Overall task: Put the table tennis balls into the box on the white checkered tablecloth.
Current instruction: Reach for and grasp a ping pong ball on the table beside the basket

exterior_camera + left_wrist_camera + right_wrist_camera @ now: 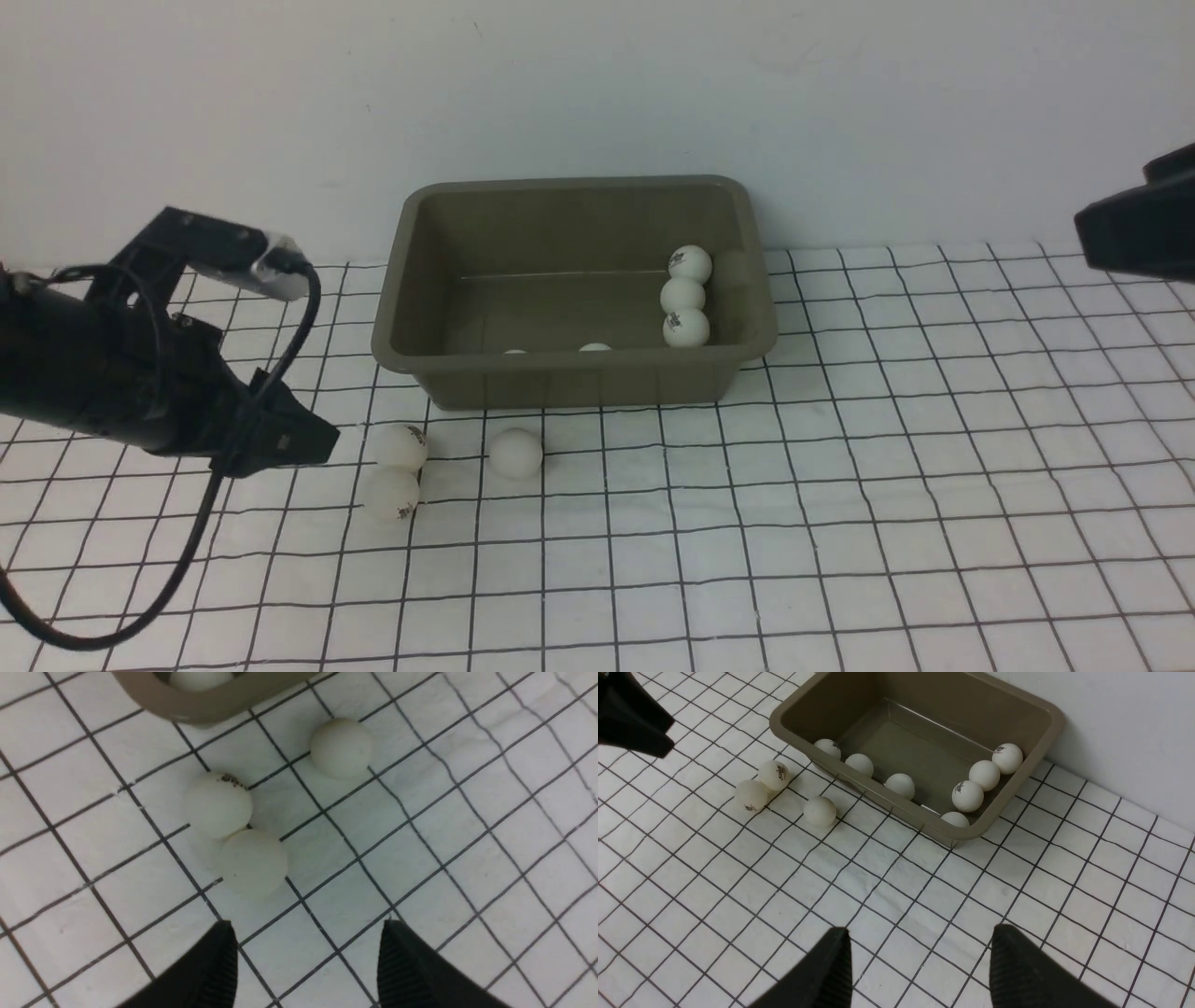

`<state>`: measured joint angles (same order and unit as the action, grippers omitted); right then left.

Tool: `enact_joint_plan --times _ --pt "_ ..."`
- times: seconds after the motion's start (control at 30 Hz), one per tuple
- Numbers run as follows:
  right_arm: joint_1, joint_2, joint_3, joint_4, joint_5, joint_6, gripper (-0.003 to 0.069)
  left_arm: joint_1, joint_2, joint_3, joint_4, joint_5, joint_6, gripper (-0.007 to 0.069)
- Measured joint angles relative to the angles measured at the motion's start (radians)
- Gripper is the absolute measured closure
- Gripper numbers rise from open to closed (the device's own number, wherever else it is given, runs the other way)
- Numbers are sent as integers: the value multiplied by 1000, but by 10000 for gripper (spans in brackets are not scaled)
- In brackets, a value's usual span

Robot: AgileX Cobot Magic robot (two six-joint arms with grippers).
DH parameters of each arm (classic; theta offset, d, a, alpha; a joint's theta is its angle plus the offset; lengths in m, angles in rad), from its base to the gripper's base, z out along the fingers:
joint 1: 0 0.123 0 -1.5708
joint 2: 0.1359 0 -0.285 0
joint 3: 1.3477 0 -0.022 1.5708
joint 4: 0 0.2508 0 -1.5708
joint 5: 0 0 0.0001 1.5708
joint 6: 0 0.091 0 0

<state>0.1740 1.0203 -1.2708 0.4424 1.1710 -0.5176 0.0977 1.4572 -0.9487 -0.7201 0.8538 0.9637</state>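
White checkered tablecloth (840,523) spread beneath both claws, slightly wrinkled.

Olive-grey box (569,385) resting on the cloth by the wall, ahead and to the right of the left claw (307,927), ahead and to the left of the right claw (920,930).

Left claw low over the cloth, jaws parted around bare grid squares, gripping nothing. Right claw well apart from the box, jaws likewise set apart and empty.

Ten table tennis balls in all, three loose on the cloth and seven inside the box.

- **Loose on the cloth,** just beyond the left claw's tips and outside the box's near wall:
  - plain-looking ball (254,861) nearest the claw;
  - printed ball (218,805) touching it on the far side, dark logo showing;
  - lone ball (341,748) apart from that pair, farther from the left claw and close to the box wall.
- **Inside the box:**
  - close row of three (984,774) along the end wall on the right claw's side;
  - corner ball (955,819) tucked at the near end of that row;
  - three near-wall balls (859,764) strung along the wall facing both claws, mostly hidden behind the rim in the front view.
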Motion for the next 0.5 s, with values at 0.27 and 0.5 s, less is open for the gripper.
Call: enact_joint_plan --times 0.27,0.5 --pt "0 0 0 0 0 0 289 0 131 53 -304 -89 211 244" --pt "0 0 0 0 0 0 289 0 251 53 -324 -152 219 216"
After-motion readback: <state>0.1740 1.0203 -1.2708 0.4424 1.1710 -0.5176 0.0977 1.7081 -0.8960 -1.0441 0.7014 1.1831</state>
